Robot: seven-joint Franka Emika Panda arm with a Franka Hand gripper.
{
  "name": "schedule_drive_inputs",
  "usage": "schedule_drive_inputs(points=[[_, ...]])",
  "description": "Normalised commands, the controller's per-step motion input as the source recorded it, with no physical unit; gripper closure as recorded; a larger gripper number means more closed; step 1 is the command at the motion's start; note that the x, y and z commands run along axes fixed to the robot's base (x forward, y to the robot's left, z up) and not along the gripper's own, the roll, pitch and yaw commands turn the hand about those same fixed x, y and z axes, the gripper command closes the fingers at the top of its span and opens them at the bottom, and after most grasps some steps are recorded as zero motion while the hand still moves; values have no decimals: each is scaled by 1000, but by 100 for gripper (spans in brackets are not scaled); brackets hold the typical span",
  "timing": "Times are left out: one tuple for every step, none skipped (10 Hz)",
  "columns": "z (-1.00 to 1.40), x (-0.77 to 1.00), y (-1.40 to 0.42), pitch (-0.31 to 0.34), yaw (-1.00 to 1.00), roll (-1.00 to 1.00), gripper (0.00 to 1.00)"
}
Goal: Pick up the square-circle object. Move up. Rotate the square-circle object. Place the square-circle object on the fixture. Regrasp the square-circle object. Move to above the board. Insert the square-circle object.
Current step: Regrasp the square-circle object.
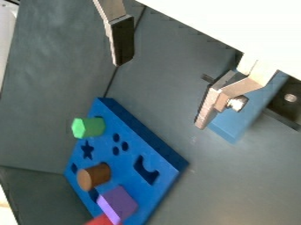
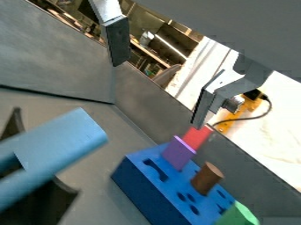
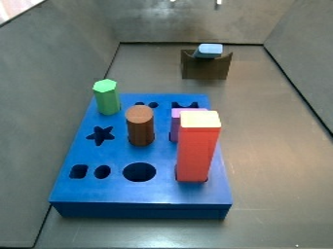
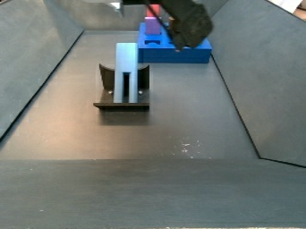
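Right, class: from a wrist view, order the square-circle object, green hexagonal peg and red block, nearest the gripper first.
1. square-circle object, on fixture, by the gripper.
2. green hexagonal peg, board near edge.
3. red block, board's far end.

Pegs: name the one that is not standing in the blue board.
The square-circle object, the pale grey-blue peg. It rests on the fixture, apart from the board, where the green, brown, purple and red pieces stand. The gripper is open above, holding nothing.

Dark grey floor (image 4: 131,143), matching sloped walls (image 3: 182,19) — dim, even light.

Gripper (image 4: 182,22) blurred, partly out of frame
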Motion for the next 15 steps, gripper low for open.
schedule_drive_inputs(points=[[19, -1000, -4, -86, -11, 91, 0], [16, -888, -4, -95, -2, 97, 0], [12, -700, -5, -101, 11, 104, 0], [11, -558, -5, -101, 20, 104, 0], [-1000, -273, -366, -27, -908, 1000, 0], [-1000, -196, -373, -29, -908, 1000, 0], [-1000, -42, -362, -55, -911, 1000, 0], [-844, -36, -227, -74, -922, 1000, 0], [-575, -15, -101, -103, -931, 1000, 0], [-445, -5, -72, -116, -934, 1000, 0], [-186, 2, -46, -140, -938, 1000, 0], [-53, -6, -28, -154, -936, 1000, 0], [-10, -23, -28, -177, -935, 1000, 0], [-2, -34, -20, -192, -937, 1000, 0], [0, -35, -19, -208, -940, 1000, 0]])
